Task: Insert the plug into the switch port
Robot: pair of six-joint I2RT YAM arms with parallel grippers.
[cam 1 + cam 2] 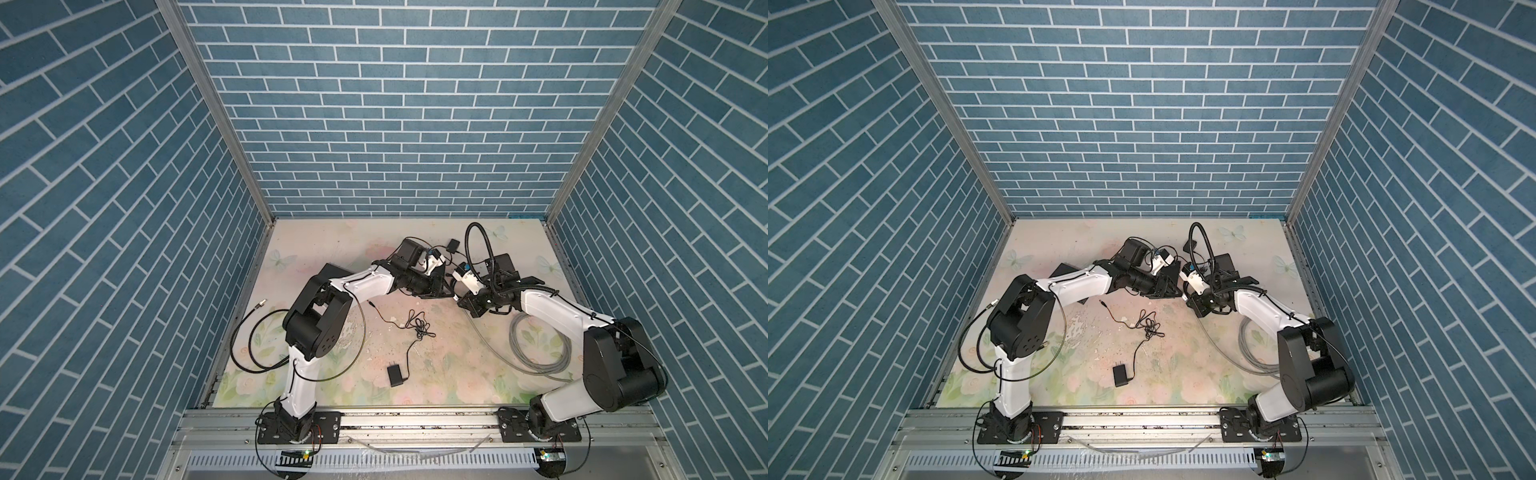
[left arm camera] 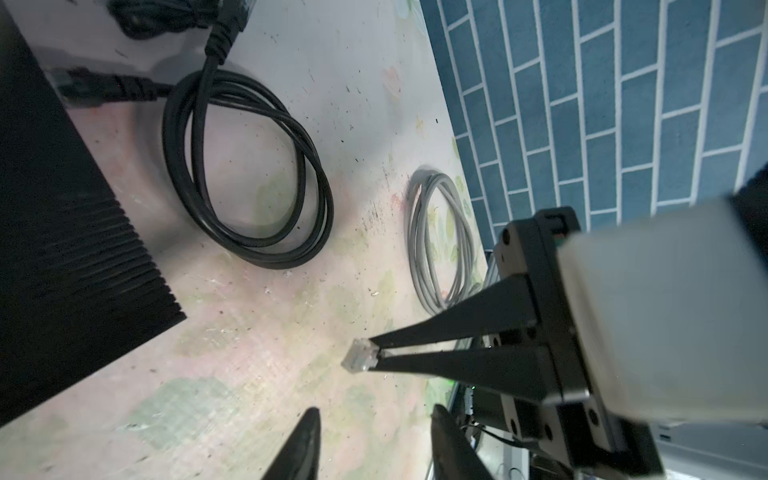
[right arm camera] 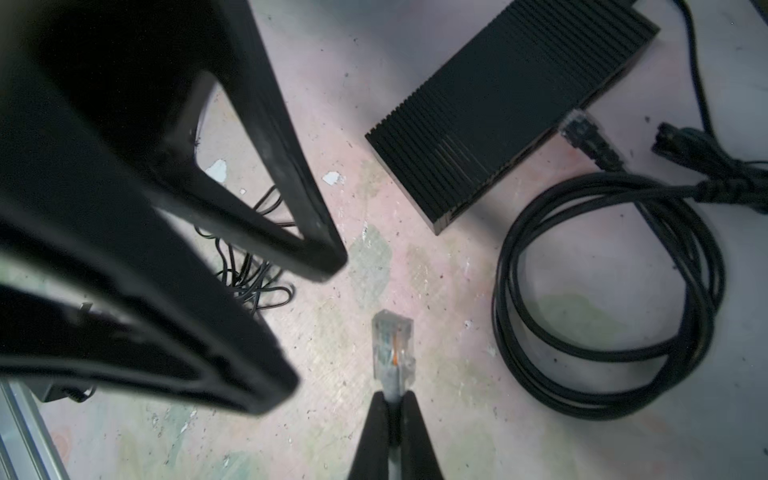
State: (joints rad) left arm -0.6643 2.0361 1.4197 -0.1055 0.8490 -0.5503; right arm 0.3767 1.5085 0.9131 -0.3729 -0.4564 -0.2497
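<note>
**A:** Where is the plug right now?

**B:** The clear plug (image 3: pixel 392 349) pokes out past the tips of the right tool (image 3: pixel 392 399). That tool is pressed together on the gray cable just behind the plug, so the whole nose is free to enter a port. It hangs low over the surface (image 3: pixel 457 436), but clears it.

**A:** And the switch?

**B:** The black ribbed switch (image 3: pixel 511 104) lies flat on the surface, apart from the plug. Its port side faces the black cable coil (image 3: pixel 602 291). One of that coil's connectors sits against that side, though I can't tell if it is seated or only touching. The plug's nose isn't aimed at that face, so I judge the step in hand is carrying it round and lining it up.

**A:** What is the other arm for?

**B:** The left tool (image 2: pixel 376 415) is spread, with nothing between its fingers (image 3: pixel 316 249), just beside the plug. My guess is that it is there to steady the plug or brace the switch. A light box like that would likely slide when pushed.

**A:** What are the risks?

**B:** The pinch is on the cable, not the plug body, so the plug may pivot when it meets the port. The gray cable coil (image 2: pixel 440 245) lies loose near the brick wall and looks slack enough not to drag. The wall adapter (image 1: pixel 395 375) and its thin cord lie nearer the front, out of the way.
</note>
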